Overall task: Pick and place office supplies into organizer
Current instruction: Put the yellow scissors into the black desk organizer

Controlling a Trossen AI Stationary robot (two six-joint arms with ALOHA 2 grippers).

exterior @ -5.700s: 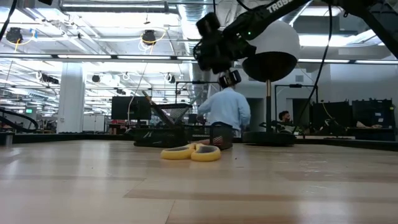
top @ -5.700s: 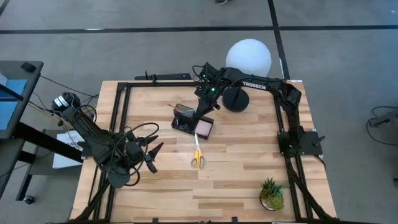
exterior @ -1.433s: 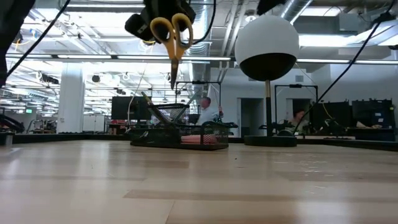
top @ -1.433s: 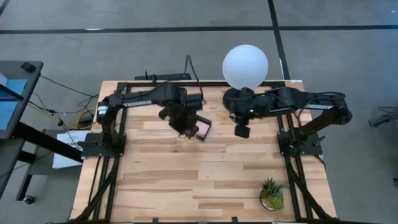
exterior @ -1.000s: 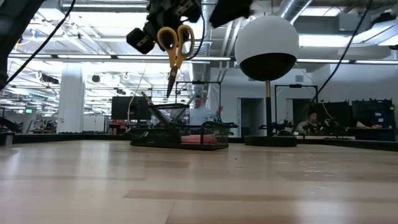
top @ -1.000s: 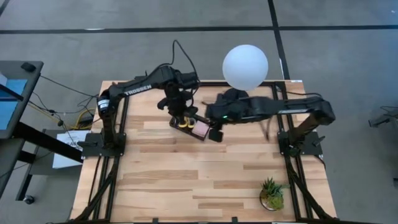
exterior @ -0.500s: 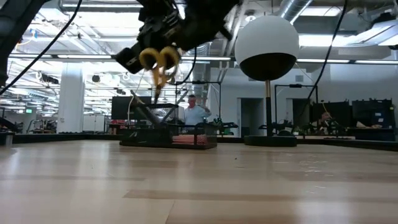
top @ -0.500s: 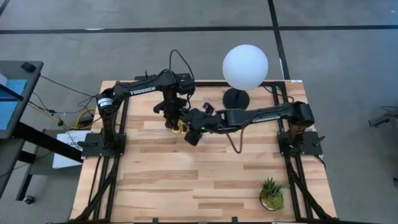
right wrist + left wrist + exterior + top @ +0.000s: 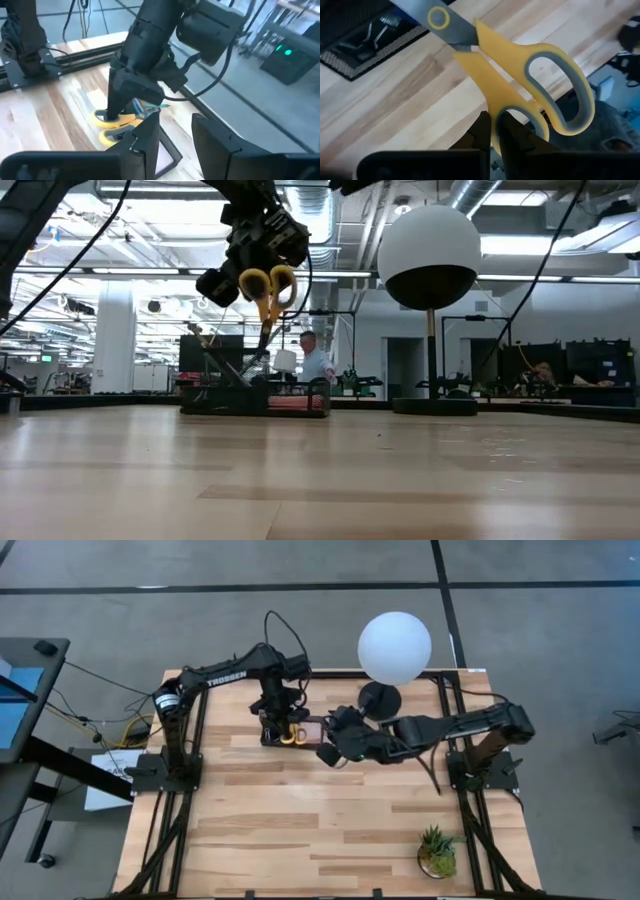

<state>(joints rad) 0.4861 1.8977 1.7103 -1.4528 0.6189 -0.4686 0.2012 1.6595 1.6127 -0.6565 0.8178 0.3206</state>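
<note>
My left gripper hangs over the black organizer, shut on the yellow-handled scissors. Their handles are up. The blades point down at the organizer's taller section, where several pens lean. I cannot tell whether the blade tip is inside. A pink pad lies in the organizer's low tray. My right gripper stands open just beyond the organizer's right end, with nothing between its fingers. My left gripper pinches one yellow handle of the scissors between its two fingers, at the rim of its finger loop. The fingers slant down from above. The scissors hang blades down, lifted clear of the table. My right gripper is close to the organizer's right end; I cannot tell whether it touches.
A white globe lamp on a black base stands at the back right, close to my right arm. A small green plant sits at the near right corner. Bare wood fills the table's near half. People show in the room behind.
My left gripper has come down with the scissors and gone a little toward the table's left, the blades still pointing down. My right gripper swung toward the left past the organizer, then drew back a little. The organizer has slid along the table toward the left.
</note>
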